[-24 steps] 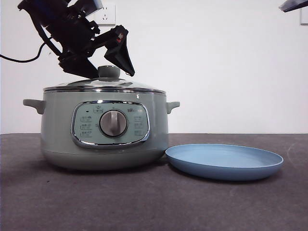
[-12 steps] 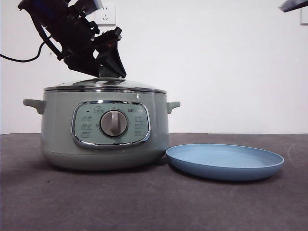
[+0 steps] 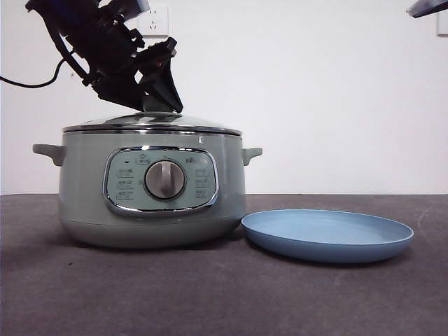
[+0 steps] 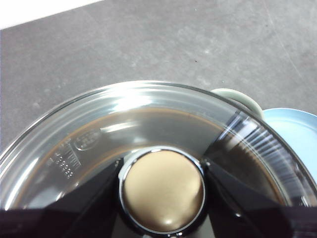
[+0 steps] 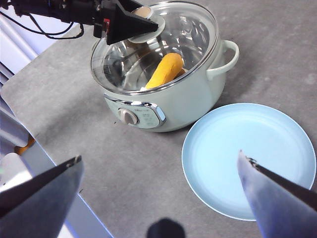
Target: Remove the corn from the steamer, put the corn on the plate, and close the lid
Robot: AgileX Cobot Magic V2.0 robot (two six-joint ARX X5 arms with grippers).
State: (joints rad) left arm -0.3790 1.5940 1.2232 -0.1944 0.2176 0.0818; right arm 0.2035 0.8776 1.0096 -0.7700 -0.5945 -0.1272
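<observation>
The left claw [image 4: 162,198] is closed on the knob [image 4: 163,191] of the lid [image 4: 124,124]: in the left wrist view, one black jaw is pressed against each side of the round knob. In the front view the same claw [image 3: 157,105] is seen reaching down from the upper left onto the top of the lid [image 3: 152,124], and the knob is hidden behind the jaws. The lid is seated on the rim of the steamer [image 3: 152,189], so the pot is closed.

The right claw [image 5: 161,168] is held high above the tabletop [image 5: 89,148], apart from everything, with its jaws spread wide and nothing between them.

One corn [image 5: 164,70] is seen through the glass in the right wrist view, lying tilted inside the steamer [image 5: 168,104]. One plate [image 3: 327,234] is set on the tabletop [image 3: 210,294] just beside the steamer, on the side away from the left claw; whether the two touch cannot be told. The plate [image 5: 249,158] carries nothing.

Counted: one steamer, one lid, one corn, one plate, two claws.
</observation>
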